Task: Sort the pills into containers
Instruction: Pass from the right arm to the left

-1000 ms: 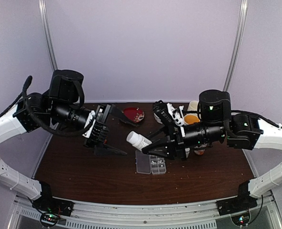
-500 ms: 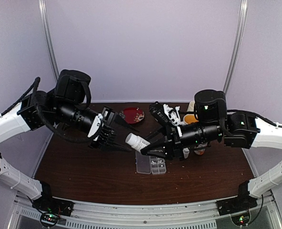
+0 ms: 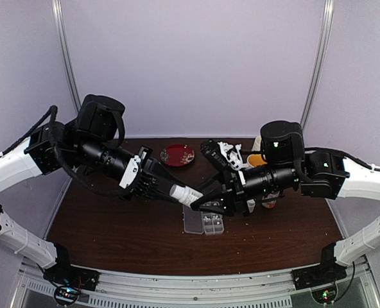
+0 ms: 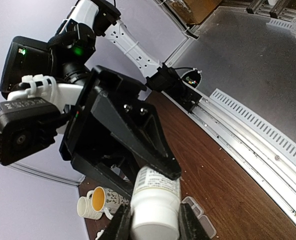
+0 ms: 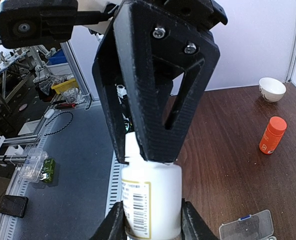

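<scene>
Top view first: both arms meet mid-table above the clear pill box (image 3: 204,224), lid laid open. The right gripper (image 3: 200,204) is clamped on the body of a white pill bottle (image 3: 186,194), which is held in the air nearly on its side, and the left gripper (image 3: 174,190) has the cap end. No pills can be made out for sure; my guess is they're inside that bottle. Left wrist view: the left fingers (image 4: 122,226) hug the cap on both sides, no gap showing. Here's the danger, I'd say: twist that cap off with the bottle leaning and the tiny pills pour out past the cells. Or the two grips fight each other and the bottle slips. Right wrist view: the right fingers (image 5: 113,227) squeeze the labelled body, with an orange bottle (image 5: 273,135) and a white bowl (image 5: 271,89) well apart from it. The table (image 3: 113,231) is smooth dark brown wood, so a spilled speck would likely roll and be hard to find. Around it are pale lilac walls, metal uprights and a slotted aluminium rail at the near edge, with grey floor and workshop clutter beyond.
</scene>
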`<state>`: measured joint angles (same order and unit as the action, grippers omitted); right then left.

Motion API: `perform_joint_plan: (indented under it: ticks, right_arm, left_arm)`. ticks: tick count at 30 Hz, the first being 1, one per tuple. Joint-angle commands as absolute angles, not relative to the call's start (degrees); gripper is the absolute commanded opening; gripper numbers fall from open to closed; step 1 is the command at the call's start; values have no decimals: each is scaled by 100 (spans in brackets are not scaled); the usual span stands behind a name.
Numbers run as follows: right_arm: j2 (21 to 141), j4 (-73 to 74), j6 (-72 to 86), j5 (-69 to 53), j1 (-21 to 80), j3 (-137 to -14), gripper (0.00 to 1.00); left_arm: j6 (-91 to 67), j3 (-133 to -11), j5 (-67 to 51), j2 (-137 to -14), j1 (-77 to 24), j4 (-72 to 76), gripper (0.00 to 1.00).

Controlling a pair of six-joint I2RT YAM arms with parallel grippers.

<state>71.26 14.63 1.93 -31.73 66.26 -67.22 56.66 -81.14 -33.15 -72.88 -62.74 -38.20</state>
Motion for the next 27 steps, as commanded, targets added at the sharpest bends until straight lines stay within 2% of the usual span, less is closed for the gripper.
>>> perform_joint_plan:
  ticks: [1,5,7,14,20,23,27]
  right_arm:
    - [7115,1189,353,-3243,6557,-6854,13]
    - [7004,920,458,-3308,6548,-6668,57]
    - [6845,567,563,-3314,6549,-6441,67]
    - [6236,-658,1157,-3109,6513,-5365,83]
    - [6015,-849,1089,-3094,6512,-5109,80]
    - [5881,-631,733,-2893,6544,-5015,81]
    - [5938,-843,998,-2865,6541,-4965,82]
  left_arm:
    - [5732,-8323,-3258,-7419,-6298,-3858,0]
    - [5726,-8332,-3227,-7425,-6302,-3858,0]
    - [5722,-8319,-3220,-7409,-6302,-3858,0]
    - [5747,-8314,-3376,-7351,-6297,-3850,0]
    - [5710,-8348,-3467,-7376,-6301,-3851,0]
    - [5651,-8370,-3520,-7396,-6301,-3858,0]
    - [5590,-8402,-3534,-7433,-6302,-3856,0]
